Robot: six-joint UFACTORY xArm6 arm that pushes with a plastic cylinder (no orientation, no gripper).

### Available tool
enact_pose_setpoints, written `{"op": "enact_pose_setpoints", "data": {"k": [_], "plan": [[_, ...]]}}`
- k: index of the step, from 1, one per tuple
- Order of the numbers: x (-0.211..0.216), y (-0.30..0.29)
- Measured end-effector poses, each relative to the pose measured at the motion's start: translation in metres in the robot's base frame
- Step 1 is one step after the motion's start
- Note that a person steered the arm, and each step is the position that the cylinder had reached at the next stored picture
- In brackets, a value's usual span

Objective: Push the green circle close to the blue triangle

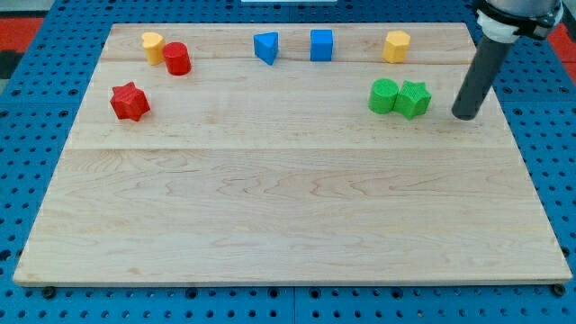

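The green circle (383,95) lies on the wooden board at the view's upper right, touching a green star (414,98) on its right side. The blue triangle (265,47) sits near the view's top, left of centre-right, well to the upper left of the green circle. My tip (465,115) rests on the board to the right of the green star, a short gap away from it, with the star between my tip and the green circle.
A blue cube (321,44) sits just right of the blue triangle. A yellow block (396,46) lies above the green pair. A yellow block (153,45), a red cylinder (176,58) and a red star (130,101) lie at the upper left.
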State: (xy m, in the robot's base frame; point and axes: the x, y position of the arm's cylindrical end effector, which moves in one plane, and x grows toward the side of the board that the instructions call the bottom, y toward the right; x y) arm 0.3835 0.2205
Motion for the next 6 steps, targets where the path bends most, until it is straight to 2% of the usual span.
{"op": "enact_pose_setpoints", "data": {"k": [3,6], "plan": [[-0.044,-0.116],[-0.009,-0.184]]}}
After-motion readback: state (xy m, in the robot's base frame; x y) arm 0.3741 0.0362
